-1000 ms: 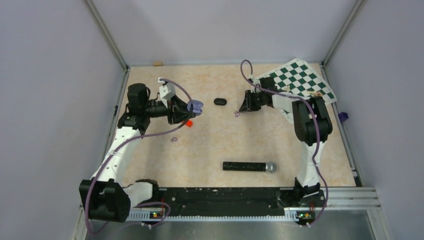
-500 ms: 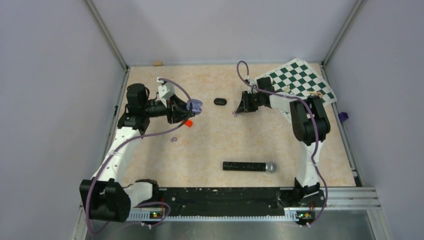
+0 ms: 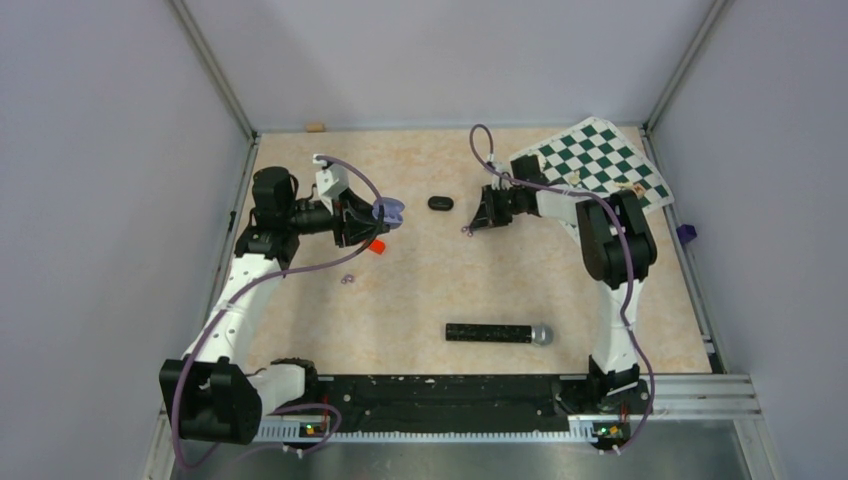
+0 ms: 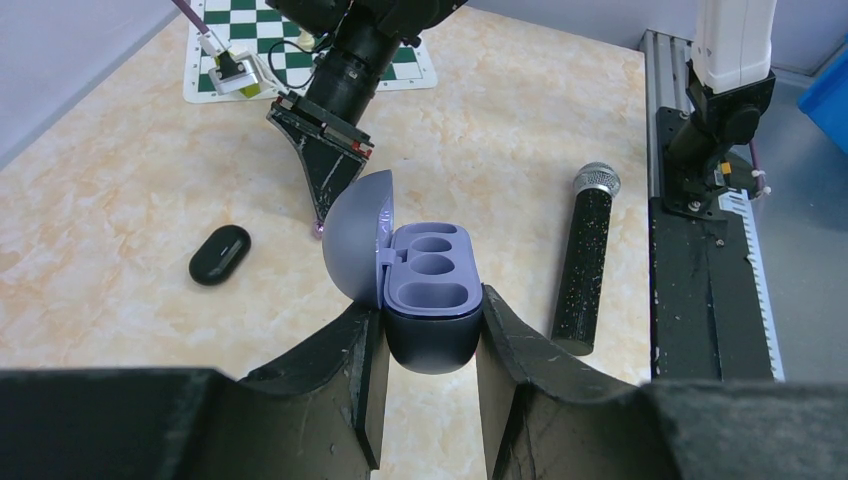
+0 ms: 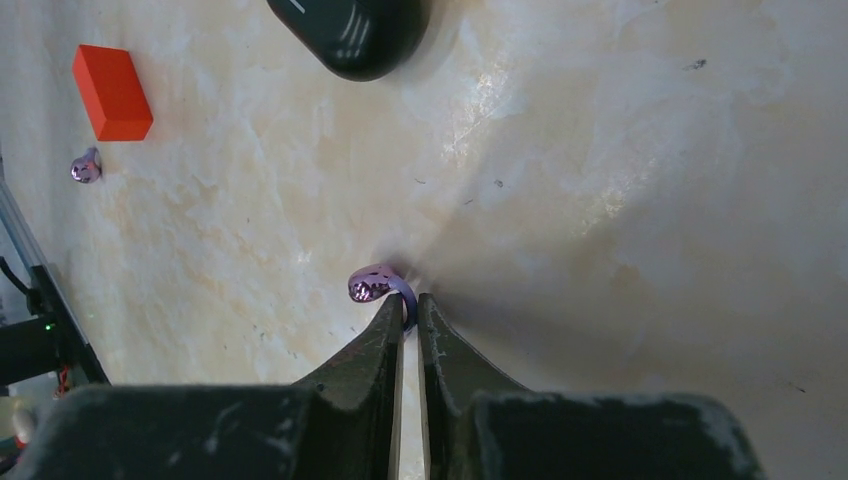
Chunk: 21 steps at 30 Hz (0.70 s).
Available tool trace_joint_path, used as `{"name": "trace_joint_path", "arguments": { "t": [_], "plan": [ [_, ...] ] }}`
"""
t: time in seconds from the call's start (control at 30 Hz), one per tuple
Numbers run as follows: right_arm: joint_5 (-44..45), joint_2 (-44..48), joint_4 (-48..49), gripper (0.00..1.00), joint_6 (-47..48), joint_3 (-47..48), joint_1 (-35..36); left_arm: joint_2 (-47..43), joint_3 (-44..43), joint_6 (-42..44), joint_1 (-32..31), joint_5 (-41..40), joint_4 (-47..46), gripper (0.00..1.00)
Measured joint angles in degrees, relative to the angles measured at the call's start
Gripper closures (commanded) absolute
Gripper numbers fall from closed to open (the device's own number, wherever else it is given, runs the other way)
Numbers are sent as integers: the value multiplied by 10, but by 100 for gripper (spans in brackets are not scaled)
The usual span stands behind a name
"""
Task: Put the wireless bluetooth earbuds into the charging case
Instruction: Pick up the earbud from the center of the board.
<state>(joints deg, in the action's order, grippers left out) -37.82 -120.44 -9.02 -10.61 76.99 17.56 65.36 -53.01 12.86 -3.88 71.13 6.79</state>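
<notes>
My left gripper (image 4: pixel 428 312) is shut on the charging case (image 4: pixel 432 292), a blue-purple pod held upright above the table with its lid swung open and its wells empty. From above, the case (image 3: pixel 390 211) shows at the left gripper (image 3: pixel 383 216). My right gripper (image 5: pixel 410 304) is down on the table, its jaws nearly together on the stem of a shiny purple earbud (image 5: pixel 374 284). In the top view that gripper (image 3: pixel 469 229) is right of centre. A second purple earbud (image 5: pixel 85 168) lies loose near the red block (image 5: pixel 112 92), and it also shows from above (image 3: pixel 347 279).
A glossy black oval pod (image 3: pixel 440 203) lies between the two grippers. A black microphone (image 3: pixel 498 333) lies at the near middle. A green-and-white chessboard mat (image 3: pixel 600 165) covers the back right corner.
My right gripper has moved a little left and down onto the earbud and its jaws have closed on it. The left arm and the case have stayed still.
</notes>
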Motion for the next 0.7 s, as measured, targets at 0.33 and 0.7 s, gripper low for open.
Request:
{"name": "trace_joint_path", "arguments": {
  "t": [0.33, 0.7],
  "plan": [
    [-28, 7, 1, 95, 8, -6, 1, 0, 3, -14, 0, 0, -10, 100],
    [-37, 206, 38, 95, 51, -56, 1, 23, 26, -96, -7, -10, -101, 100]
  ]
}}
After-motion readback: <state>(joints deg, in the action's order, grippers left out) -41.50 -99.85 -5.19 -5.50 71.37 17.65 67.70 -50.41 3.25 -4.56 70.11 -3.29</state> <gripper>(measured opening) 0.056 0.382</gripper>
